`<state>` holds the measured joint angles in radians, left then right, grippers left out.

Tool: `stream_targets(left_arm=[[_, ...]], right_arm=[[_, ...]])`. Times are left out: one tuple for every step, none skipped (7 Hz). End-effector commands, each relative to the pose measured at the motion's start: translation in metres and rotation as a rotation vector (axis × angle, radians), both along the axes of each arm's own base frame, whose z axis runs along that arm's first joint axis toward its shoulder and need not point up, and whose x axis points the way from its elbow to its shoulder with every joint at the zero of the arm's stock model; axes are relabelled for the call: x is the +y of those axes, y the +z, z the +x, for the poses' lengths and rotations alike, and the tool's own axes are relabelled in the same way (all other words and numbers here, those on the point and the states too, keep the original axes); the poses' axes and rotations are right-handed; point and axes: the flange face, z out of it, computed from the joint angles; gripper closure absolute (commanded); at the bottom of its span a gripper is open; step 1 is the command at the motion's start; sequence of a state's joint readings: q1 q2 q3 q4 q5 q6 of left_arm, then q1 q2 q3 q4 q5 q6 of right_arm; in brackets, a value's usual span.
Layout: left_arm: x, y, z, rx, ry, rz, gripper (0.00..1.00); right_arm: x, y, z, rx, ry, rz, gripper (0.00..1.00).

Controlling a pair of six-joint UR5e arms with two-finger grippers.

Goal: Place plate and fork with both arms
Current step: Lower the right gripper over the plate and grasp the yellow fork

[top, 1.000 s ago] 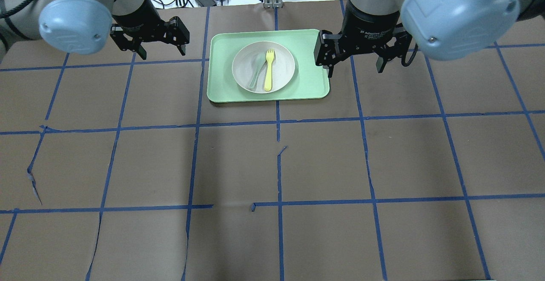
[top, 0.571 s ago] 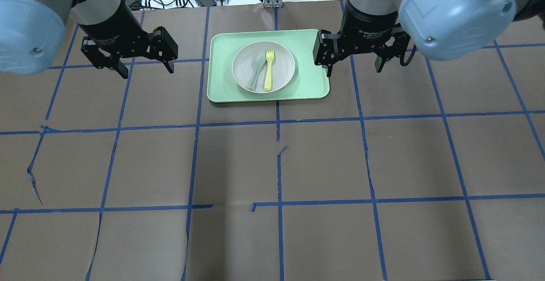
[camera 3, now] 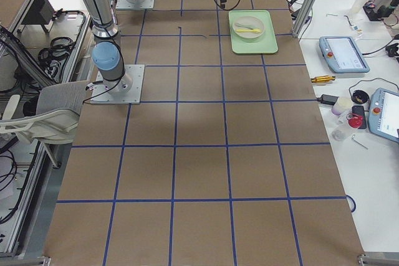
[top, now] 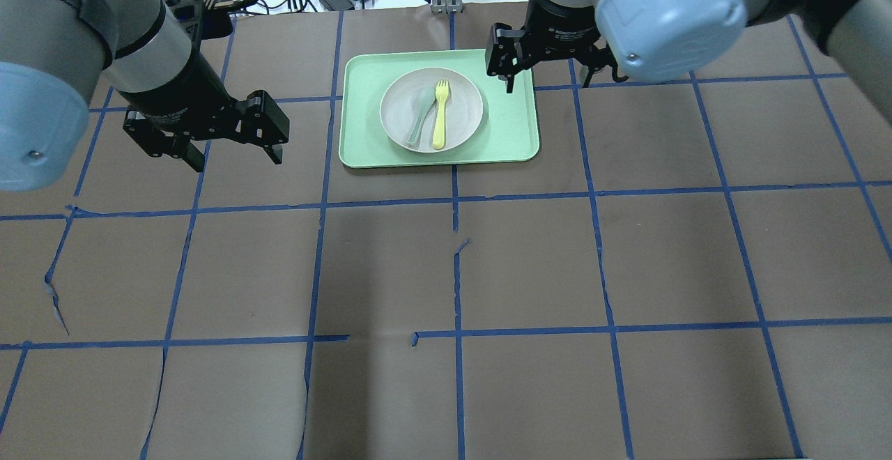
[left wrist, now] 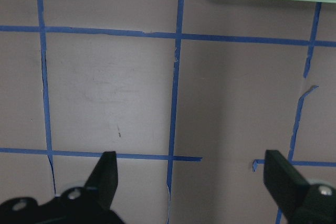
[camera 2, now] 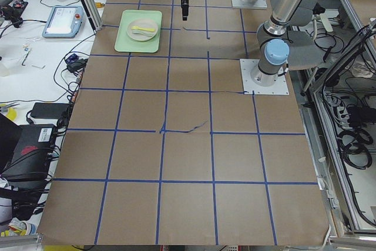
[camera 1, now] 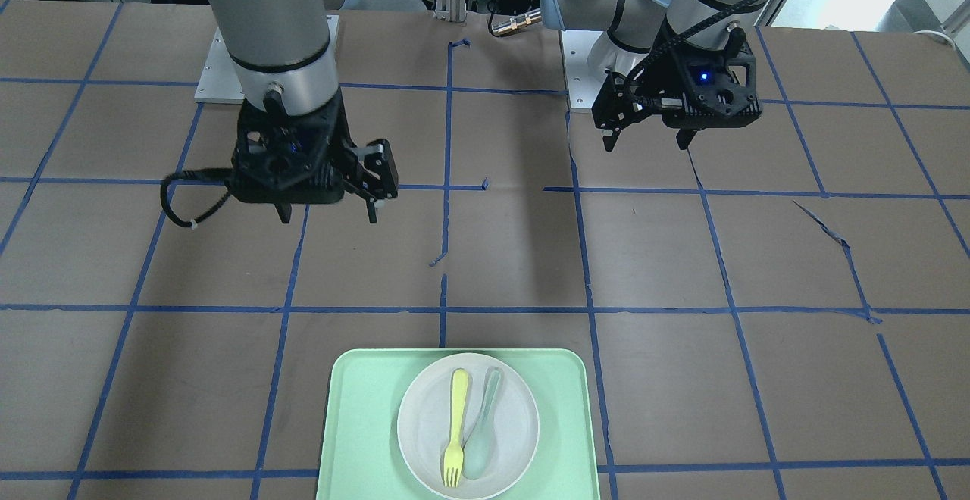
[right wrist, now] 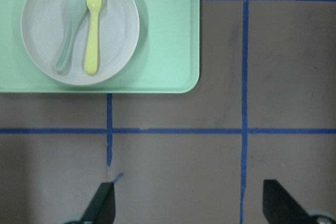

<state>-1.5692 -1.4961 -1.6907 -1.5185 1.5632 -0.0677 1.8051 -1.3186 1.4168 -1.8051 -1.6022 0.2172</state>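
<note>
- Front view: the plate (camera 1: 519, 420) sat in the middle of a green tray (camera 1: 356, 424). The yellow fork (camera 1: 457, 424) and a pale spoon (camera 1: 485, 420) lay side by side on it, handles toward the robot. The left gripper (camera 1: 646, 144) and the right gripper (camera 1: 327, 218) hung above the table (camera 1: 682, 257), both spread and empty, and both short of the tray on the robot's side.
- Overhead view: the fork lay just beside the spoon. A pinch aimed slightly off would likely catch the spoon too, or push both across the plate.
- Left side view: the tray and plate showed only small at the far end. The grippers' state could not be read there.
- Right side view: this showed the same layout, again too small to add anything.
- Left wrist view: the fingers were wide apart with only bare table between them. Just the tray's near edge and a sliver of plate showed in the top corner. If both arms closed on the one tray together, they would probably crowd each other.
- Right wrist view: the fingers were wide apart over the table, with the tray ahead of them.
  - The plate looked matt, off-white and shallow, with a low raised rim that offered little to grip.
  - The fork looked slim and flat, so it would probably slide rather than lift under a shallow pinch.
  - Tilting the plate with the cutlery on it would likely spill both pieces.
</note>
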Motion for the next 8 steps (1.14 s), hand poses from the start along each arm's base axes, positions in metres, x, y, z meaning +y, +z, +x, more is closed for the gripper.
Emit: stream_targets(left_arm=[[0.001,0.0,0.0,0.0,0.0,-0.001,0.0],[0.001,0.0,0.0,0.0,0.0,-0.001,0.0],[0.001,0.0,0.0,-0.001,0.0,-0.001,0.0],[0.001,0.0,0.0,0.0,0.0,-0.001,0.0],[0.001,0.0,0.0,-0.001,0.0,-0.001,0.0],[0.0,-0.001,0.0,-0.001,0.0,0.001,0.0],[0.0,-0.001,0.0,-0.001,0.0,0.001,0.0],[0.0,-0.001,0.0,-0.001,0.0,0.001,0.0]], right_arm=[[-0.088,-0.081,0.045,-0.008,0.019,0.01,0.0],[-0.125,-0.106,0.057,-0.011,0.02,0.01,0.02],[-0.141,-0.148,0.074,-0.012,0.024,0.013,0.05],[-0.147,-0.187,0.101,-0.021,0.027,-0.034,0.06],[-0.143,-0.209,0.117,-0.019,0.027,-0.022,0.26],[-0.141,-0.217,0.12,-0.023,0.02,-0.004,0.33],[-0.135,-0.23,0.12,-0.018,0.019,0.025,0.35],[-0.128,-0.24,0.121,-0.014,0.024,0.046,0.44]])
